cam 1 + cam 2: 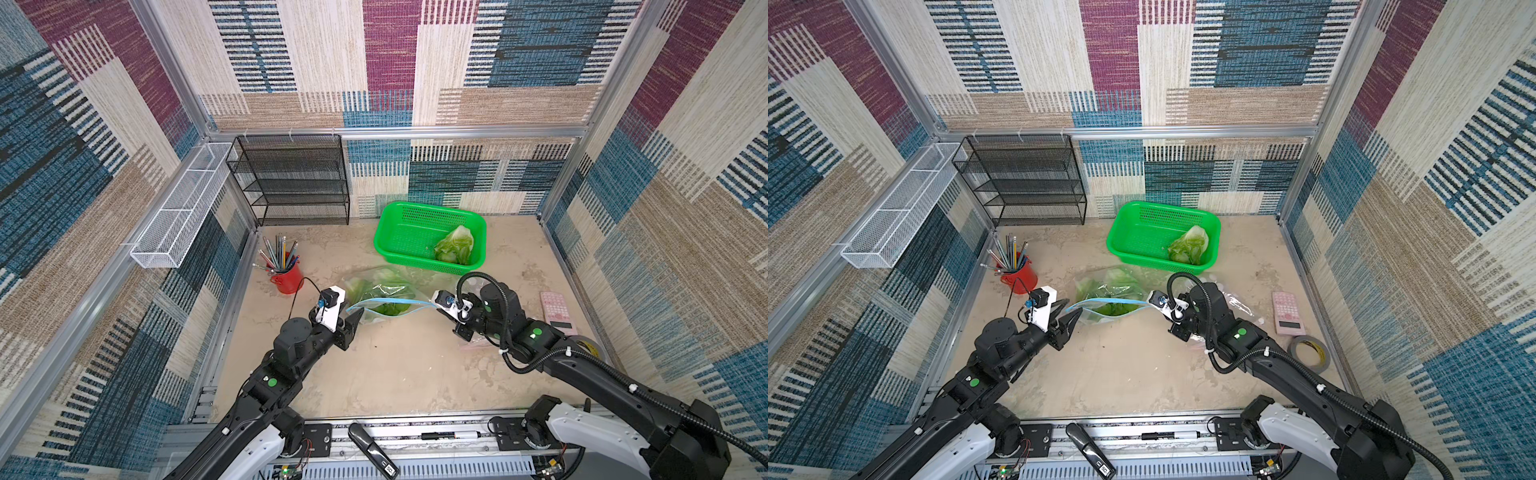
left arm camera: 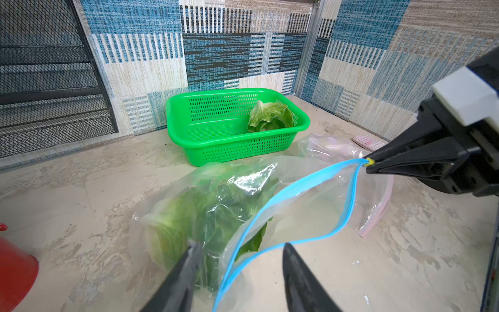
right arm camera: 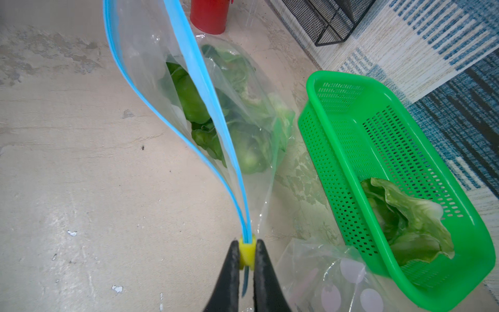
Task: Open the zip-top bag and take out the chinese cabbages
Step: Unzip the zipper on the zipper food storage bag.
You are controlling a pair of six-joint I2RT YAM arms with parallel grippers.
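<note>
While your right end effector (image 3: 247, 243) is pressed together on the yellow slider (image 3: 247, 254) at one end of the bag (image 3: 151, 54), your left end effector (image 2: 240, 244) is spread at the opposite end of the mouth. The blue zip strip (image 2: 275, 200) runs between its fingers (image 2: 186, 270), and neither finger closes on it. The finger nearer the cabbages shows in front of the clear plastic; you cannot tell whether it touches. Between your two end effectors the mouth gapes, its blue edges parted in the middle. Just ahead of the left end effector, inside the bag, lie the cabbages (image 2: 186, 216), on the counter (image 2: 67, 189); the plastic blurs how many. Beyond the right end effector, past the bag, sits the basket (image 1: 415, 206), with one cabbage (image 1: 455, 245) in the corner nearest that end effector.
</note>
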